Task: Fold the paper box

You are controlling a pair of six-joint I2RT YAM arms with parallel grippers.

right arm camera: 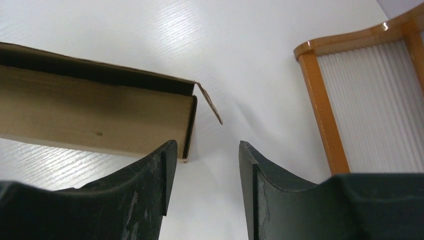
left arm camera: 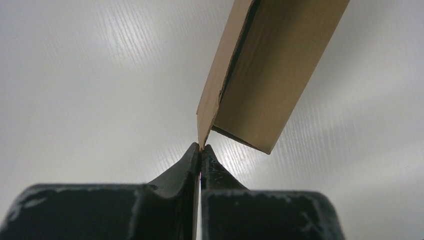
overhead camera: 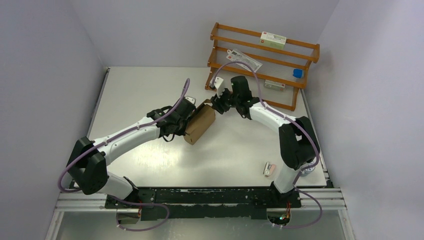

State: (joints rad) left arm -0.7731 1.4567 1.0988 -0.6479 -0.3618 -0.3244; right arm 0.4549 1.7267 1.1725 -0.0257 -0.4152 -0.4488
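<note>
Paper box: plain brown carton near the middle of the tabletop, lying between my two tools, one end towards each.
My left tool: closed tight on a thin cardboard edge of the box; the fingertips meet on the corner of that panel, and the rest of the carton stretches away from them.
My right tool: open, with bare tabletop showing in the gap and nothing between the fingers; it sits just beside the far end of the box.
Box end by my right tool: a small flap sticks out at an angle from the top corner, and a dark gap shows along the upper edge.
Contact with the tabletop: I cannot tell whether the box rests on it or hangs just above it.
Wooden rack: at the far right, behind my right tool, with a white-green carton on its top rail.
Small white and pink item: on the tabletop near my right arm's base, well apart from the box.
</note>
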